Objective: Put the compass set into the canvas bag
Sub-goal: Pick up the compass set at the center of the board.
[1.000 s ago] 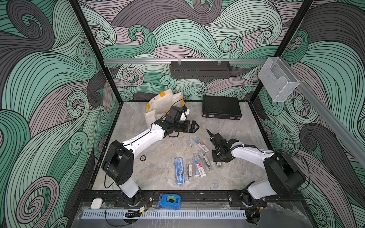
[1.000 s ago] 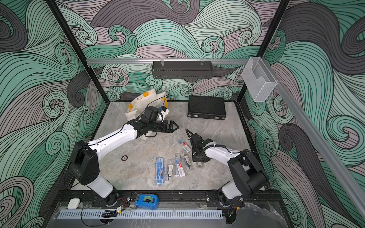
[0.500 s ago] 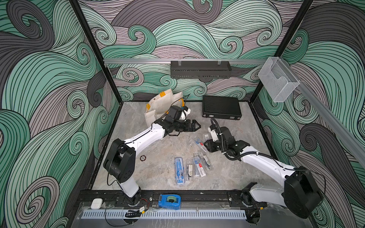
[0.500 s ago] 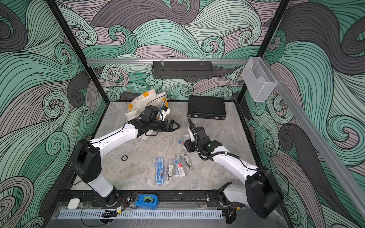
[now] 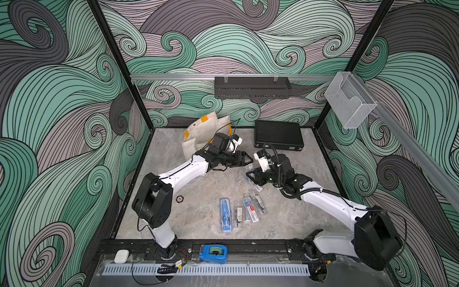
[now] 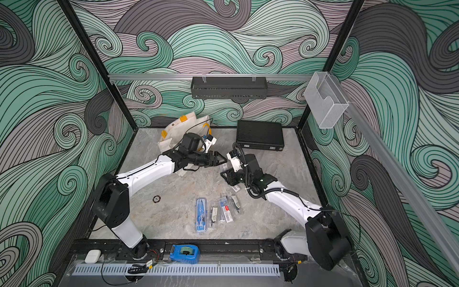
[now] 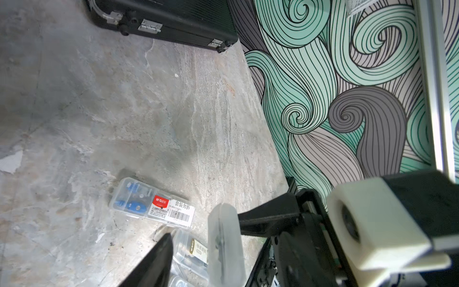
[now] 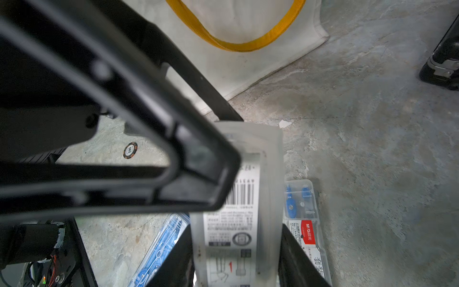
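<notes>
Item: compass set (image 8: 238,223), clear case. Now lifted off the table (image 5: 198,188), pinched by the right gripper (image 5: 253,175) and brought up to the left gripper (image 5: 244,161), whose jaws have narrowed from wide to half-spread around its free end. Handover probably starting. The canvas bag (image 5: 198,134) lies just behind the left arm.

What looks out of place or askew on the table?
The canvas bag lies slumped and creased at the back left, with no open mouth visible. A stray poker chip sits alone on the table. The compass cases lie skewed in a loose cluster near the front.
</notes>
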You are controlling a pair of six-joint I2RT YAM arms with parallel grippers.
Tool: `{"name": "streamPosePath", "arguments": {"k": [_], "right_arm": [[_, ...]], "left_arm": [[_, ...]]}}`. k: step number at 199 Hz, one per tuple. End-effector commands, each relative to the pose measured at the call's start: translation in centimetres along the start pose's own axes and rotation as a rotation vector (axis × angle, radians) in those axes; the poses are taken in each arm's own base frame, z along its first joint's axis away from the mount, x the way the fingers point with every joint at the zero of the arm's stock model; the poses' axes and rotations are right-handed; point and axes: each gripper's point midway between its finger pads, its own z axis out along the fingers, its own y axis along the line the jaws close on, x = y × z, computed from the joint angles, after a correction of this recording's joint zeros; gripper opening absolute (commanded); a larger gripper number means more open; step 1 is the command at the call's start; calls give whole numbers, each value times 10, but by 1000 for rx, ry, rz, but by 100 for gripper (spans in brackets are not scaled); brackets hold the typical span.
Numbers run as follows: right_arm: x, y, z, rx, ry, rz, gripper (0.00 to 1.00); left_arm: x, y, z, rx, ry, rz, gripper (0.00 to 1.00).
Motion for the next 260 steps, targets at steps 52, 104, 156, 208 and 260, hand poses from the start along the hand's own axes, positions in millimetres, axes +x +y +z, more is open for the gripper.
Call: {"name": "streamPosePath", "arguments": {"k": [52,104,156,208,260], "right_arm": [[-20,6,0,-16,-49,-22,45],[-17,1,1,11,-44,-25,45],[-18,-1,3,26,-50,-27,46],[-22,-5,0,49,-55,-7,61],[-29,-16,-22,147,-77,6,100]], "left_arm": [[-8,-5,9,19,12,-18,41],[-9,-9,14,54,15,-37,27],[-9,-6,17,52,20,-51,16],[-13,-1,16,18,-9,-43,12],[-29,5,1,-92,-63,25,10]]}}
